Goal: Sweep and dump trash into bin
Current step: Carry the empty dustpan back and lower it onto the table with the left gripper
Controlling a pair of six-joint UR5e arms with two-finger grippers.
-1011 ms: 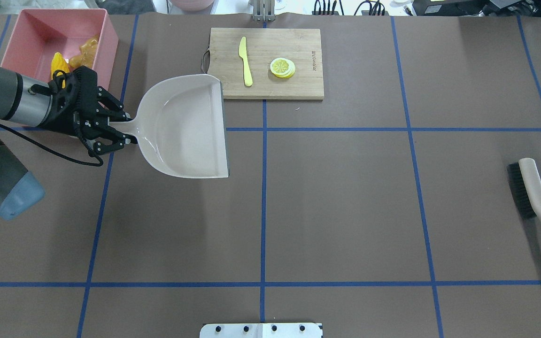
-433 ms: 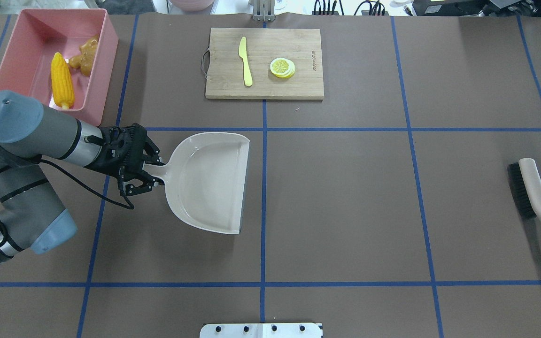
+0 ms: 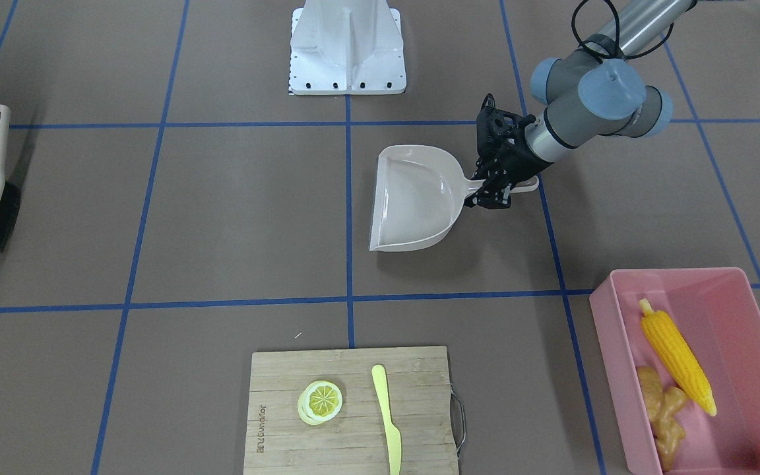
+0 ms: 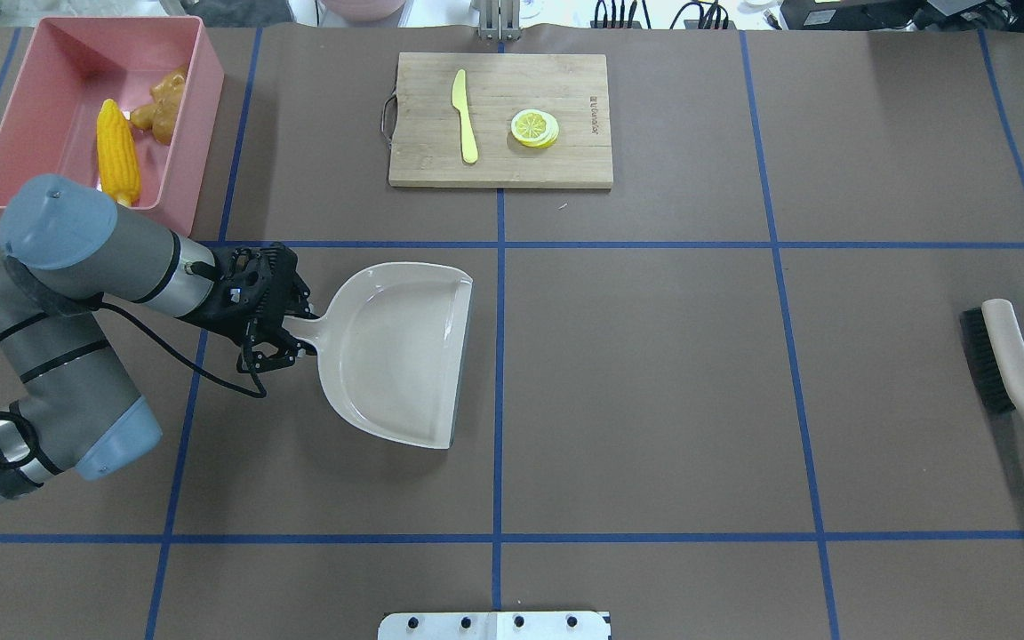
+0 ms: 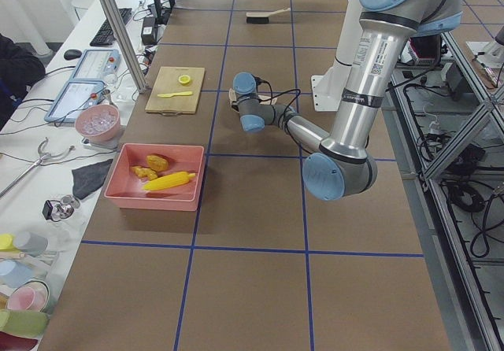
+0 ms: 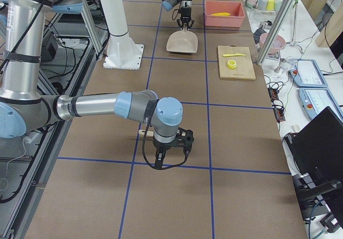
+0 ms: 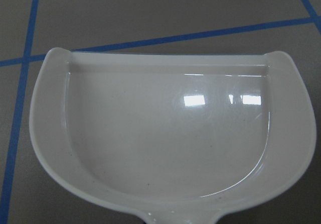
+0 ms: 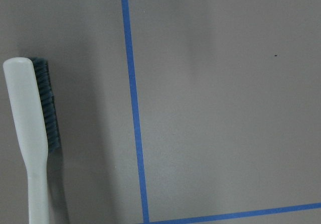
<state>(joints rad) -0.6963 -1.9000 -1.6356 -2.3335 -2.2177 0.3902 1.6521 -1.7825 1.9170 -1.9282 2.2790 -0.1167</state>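
The pink bin (image 4: 203, 107) stands at the far left corner and also shows in the front view (image 3: 601, 310). In it lie the yellow corn cob (image 4: 118, 164) (image 3: 677, 363) and the tan ginger root (image 4: 163, 100) (image 3: 665, 409). I cannot make out the potato apart from them. My left gripper (image 4: 285, 324) (image 3: 495, 188) is shut on the handle of the beige dustpan (image 4: 396, 356) (image 3: 413, 198). The pan is level, low over the table and empty in the left wrist view (image 7: 170, 133). My right gripper (image 6: 171, 156) shows only in the right side view, and it is empty, but I cannot tell whether it is open or shut.
A beige brush (image 4: 1005, 364) (image 8: 30, 133) lies at the right edge, below the right wrist. A wooden cutting board (image 4: 565, 160) at the far middle carries a pale yellow knife (image 4: 465, 116) and a lemon slice (image 4: 534, 127).
My left arm has carried the dustpan away from the bin, nearer to the robot and towards the table's middle. The corn cob is now uncovered.
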